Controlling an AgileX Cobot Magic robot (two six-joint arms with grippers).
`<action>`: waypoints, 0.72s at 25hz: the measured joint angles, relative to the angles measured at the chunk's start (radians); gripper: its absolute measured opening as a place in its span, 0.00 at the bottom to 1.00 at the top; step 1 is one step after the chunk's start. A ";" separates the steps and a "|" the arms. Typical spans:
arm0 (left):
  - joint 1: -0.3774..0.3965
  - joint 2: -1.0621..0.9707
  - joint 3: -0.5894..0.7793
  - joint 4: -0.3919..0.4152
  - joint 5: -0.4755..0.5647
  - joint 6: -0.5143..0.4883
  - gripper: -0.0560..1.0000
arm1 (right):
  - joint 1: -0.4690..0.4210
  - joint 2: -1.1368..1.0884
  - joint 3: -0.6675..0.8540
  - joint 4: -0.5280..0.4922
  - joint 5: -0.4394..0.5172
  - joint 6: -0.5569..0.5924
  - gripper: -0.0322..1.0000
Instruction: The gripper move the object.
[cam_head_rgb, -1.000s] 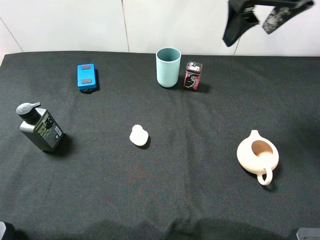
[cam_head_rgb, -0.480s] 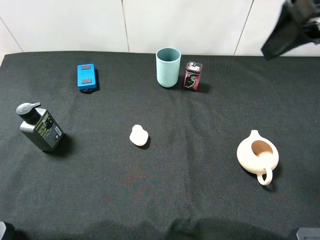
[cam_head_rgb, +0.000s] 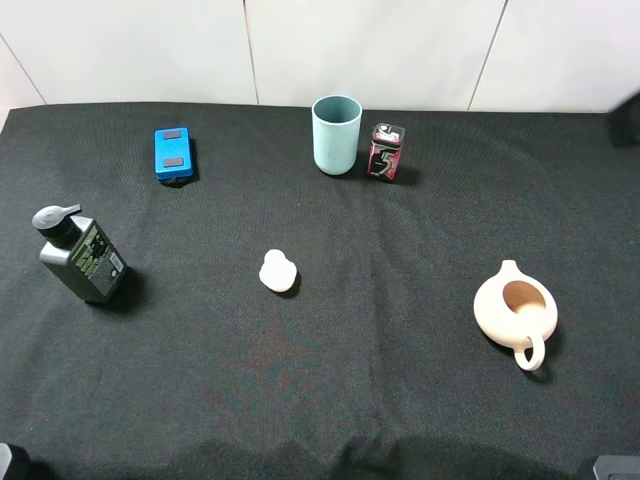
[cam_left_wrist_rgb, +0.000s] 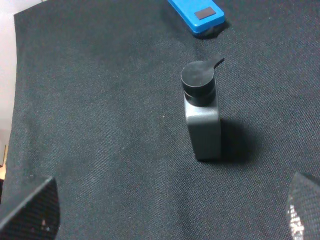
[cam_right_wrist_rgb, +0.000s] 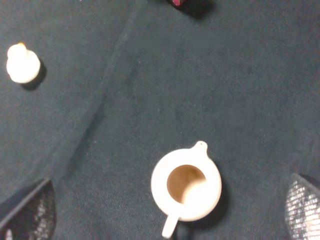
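The object (cam_head_rgb: 386, 152), a small black box with red-pink graphics and a clear top, stands upright at the back of the table, just right of the teal cup (cam_head_rgb: 336, 134). Only a sliver of the object (cam_right_wrist_rgb: 178, 2) shows in the right wrist view. My right gripper (cam_right_wrist_rgb: 165, 212) is open and high above the table, with a cream teapot (cam_right_wrist_rgb: 186, 185) below it. In the exterior view only a dark bit of the right arm (cam_head_rgb: 628, 116) shows at the right edge. My left gripper (cam_left_wrist_rgb: 167, 215) is open, facing the grey pump bottle (cam_left_wrist_rgb: 202, 115) and touching nothing.
A black cloth (cam_head_rgb: 400, 400) covers the table. On it are a blue flat box (cam_head_rgb: 172, 154) at the back left, the pump bottle (cam_head_rgb: 80, 255) at the left, a small white lumpy figure (cam_head_rgb: 277, 271) in the middle and the teapot (cam_head_rgb: 516, 310) at the right.
The right arm has swung from above the back of the table, near the object, off to the right edge of the exterior view. Nothing on the table has moved.
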 joint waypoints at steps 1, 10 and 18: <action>0.000 0.000 0.000 0.000 0.000 0.000 0.96 | 0.000 -0.029 0.023 0.000 0.000 0.000 0.70; 0.000 0.000 0.000 0.000 0.000 0.000 0.96 | -0.009 -0.311 0.216 -0.011 -0.087 0.003 0.70; 0.000 0.000 0.000 0.000 0.000 0.000 0.96 | -0.195 -0.527 0.354 -0.037 -0.144 0.003 0.70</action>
